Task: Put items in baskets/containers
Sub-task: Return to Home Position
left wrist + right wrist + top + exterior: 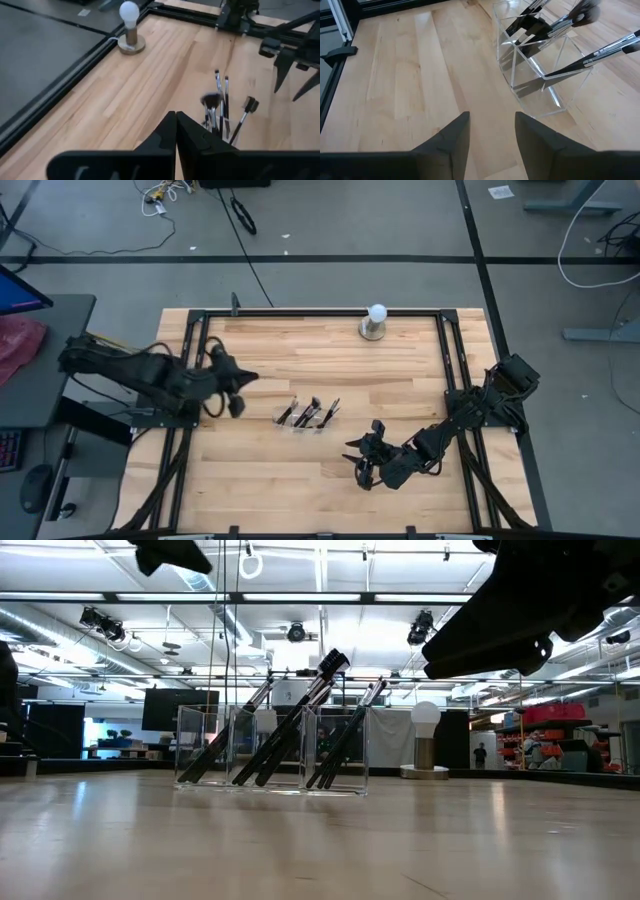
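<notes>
A clear plastic container (304,417) with upright compartments stands on the wooden table's middle. Several dark, slender makeup brushes (290,725) lean in it, lower ends inside and upper parts against its walls (540,60). My left gripper (245,385) is shut and hangs to the left of the container; its own view looks past the closed fingers (176,127) at the brushes (220,107). My right gripper (358,460) is open, toward the table's near edge and slightly right of the container, pointing at it (492,132). Neither gripper holds anything.
A white light bulb on a round metal base (375,320) stands by the table's far edge, behind and right of the container (427,740). A black frame rail (300,312) runs around the tabletop. Bare wood (290,480) lies near the near edge.
</notes>
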Robot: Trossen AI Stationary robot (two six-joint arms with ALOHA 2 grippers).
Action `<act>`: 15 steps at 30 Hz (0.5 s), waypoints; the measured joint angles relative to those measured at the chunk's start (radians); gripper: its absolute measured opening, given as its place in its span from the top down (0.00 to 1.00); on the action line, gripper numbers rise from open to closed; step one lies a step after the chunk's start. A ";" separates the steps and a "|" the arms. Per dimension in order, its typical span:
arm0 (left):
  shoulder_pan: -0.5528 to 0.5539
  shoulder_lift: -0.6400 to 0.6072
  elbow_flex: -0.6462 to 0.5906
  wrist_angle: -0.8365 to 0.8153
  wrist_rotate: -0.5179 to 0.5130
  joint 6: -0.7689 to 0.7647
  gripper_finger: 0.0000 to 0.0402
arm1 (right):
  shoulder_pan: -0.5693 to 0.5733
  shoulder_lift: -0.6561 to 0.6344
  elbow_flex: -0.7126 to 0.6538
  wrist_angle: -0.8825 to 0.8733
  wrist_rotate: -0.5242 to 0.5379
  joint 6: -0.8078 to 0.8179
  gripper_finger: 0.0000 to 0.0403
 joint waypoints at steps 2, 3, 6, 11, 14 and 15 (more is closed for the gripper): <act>-0.001 -0.047 -0.011 -0.023 0.003 -0.016 0.99 | 0.000 0.000 0.000 0.000 0.000 0.000 0.61; -0.001 -0.080 -0.034 -0.009 0.003 -0.018 0.99 | 0.000 0.000 0.000 0.000 0.000 0.000 0.61; 0.000 -0.214 -0.148 0.070 0.020 -0.018 0.99 | 0.000 0.000 0.000 0.000 0.000 0.000 0.61; 0.001 -0.466 -0.396 0.336 0.103 0.022 1.00 | 0.000 0.000 0.000 0.002 0.000 -0.017 0.61; 0.021 -0.590 -0.523 0.461 0.168 0.043 1.00 | 0.000 0.000 0.000 0.008 0.000 -0.036 0.61; 0.031 -0.626 -0.558 0.488 0.189 0.051 1.00 | 0.000 0.000 0.000 0.010 0.000 -0.037 0.61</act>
